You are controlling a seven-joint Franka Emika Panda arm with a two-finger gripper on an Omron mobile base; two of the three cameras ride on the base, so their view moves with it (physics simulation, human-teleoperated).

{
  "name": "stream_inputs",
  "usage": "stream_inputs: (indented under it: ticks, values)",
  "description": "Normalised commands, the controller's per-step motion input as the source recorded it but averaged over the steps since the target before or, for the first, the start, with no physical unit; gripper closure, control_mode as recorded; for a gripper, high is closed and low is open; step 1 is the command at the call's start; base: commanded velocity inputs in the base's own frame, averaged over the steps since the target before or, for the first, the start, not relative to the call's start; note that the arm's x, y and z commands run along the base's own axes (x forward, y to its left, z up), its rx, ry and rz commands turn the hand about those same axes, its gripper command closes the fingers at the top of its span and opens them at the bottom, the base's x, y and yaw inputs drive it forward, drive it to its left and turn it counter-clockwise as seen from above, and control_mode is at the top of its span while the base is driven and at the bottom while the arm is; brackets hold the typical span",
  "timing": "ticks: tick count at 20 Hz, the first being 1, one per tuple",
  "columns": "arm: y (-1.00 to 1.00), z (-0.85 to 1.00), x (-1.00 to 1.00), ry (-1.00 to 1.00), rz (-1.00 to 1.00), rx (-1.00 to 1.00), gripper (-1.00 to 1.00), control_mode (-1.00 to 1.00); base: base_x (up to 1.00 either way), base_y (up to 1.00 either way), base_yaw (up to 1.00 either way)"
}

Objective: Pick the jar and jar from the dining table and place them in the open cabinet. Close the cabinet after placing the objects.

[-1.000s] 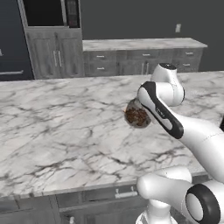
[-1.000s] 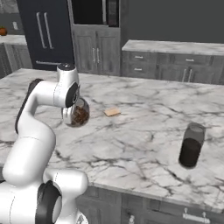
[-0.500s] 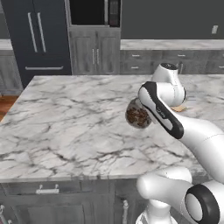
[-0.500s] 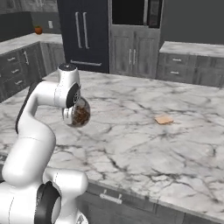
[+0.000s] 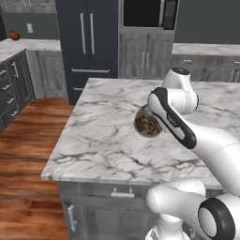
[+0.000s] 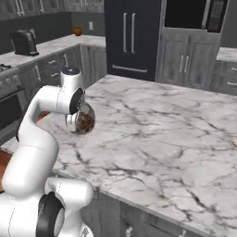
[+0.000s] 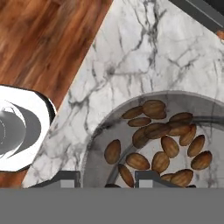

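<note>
1. While the two small dark fingertips of the gripper [image 7: 107, 177] stand part-way closed around it, the squat round clear glass jar of brown almonds [image 7: 164, 146] sits clamped between them, its rim and nuts close under the hand camera.
2. Seen from the base, that jar [image 5: 148, 123] hangs under the hand of the white arm, lifted clear of the large white-grey veined marble dining table [image 5: 108, 140], near the table's left end; from the other side the jar [image 6: 84, 121] hangs above the table's near left corner.
3. What has changed over the last second is the whole background: the grey drawers, far counter and built-in black oven have slid to the right, a tall dark double-door fridge with silver handles [image 5: 89, 44] has moved toward the middle, and a brown wooden floor [image 5: 28, 154] has swung into sight. The arm and jar keep the same pose against the base, so I judge the base is turning, not the arm reaching.
4. That suggests the carry step: the first jar is picked and is being driven off toward the cabinet.
5. Left over, by my reckoning: stow this jar, fetch the tall one, then close the cabinet.
6. A dark toaster [image 6: 24, 42] stands on the far left counter, well apart.
</note>
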Motion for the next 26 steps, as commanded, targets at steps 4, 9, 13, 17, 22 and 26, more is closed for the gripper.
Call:
stream_inputs:
  ticks: [4, 9, 13, 17, 22, 26]
  values:
    - [0.0, 0.0, 0.0, 0.0, 0.0, 0.0, 1.0, 1.0, 0.0, 1.0, 0.23]
    - [0.0, 0.0, 0.0, 0.0, 0.0, 0.0, 1.0, 1.0, -0.05, 1.0, 0.21]
    - [0.0, 0.0, 0.0, 0.0, 0.0, 0.0, 1.0, 1.0, -0.27, 1.0, 0.21]
    - [0.0, 0.0, 0.0, 0.0, 0.0, 0.0, 1.0, 1.0, -0.24, 1.0, 0.2]
    - [0.0, 0.0, 0.0, 0.0, 0.0, 0.0, 1.0, 1.0, 0.13, 1.0, 0.19]
    - [0.0, 0.0, 0.0, 0.0, 0.0, 0.0, 1.0, 1.0, 0.37, 1.0, 0.22]
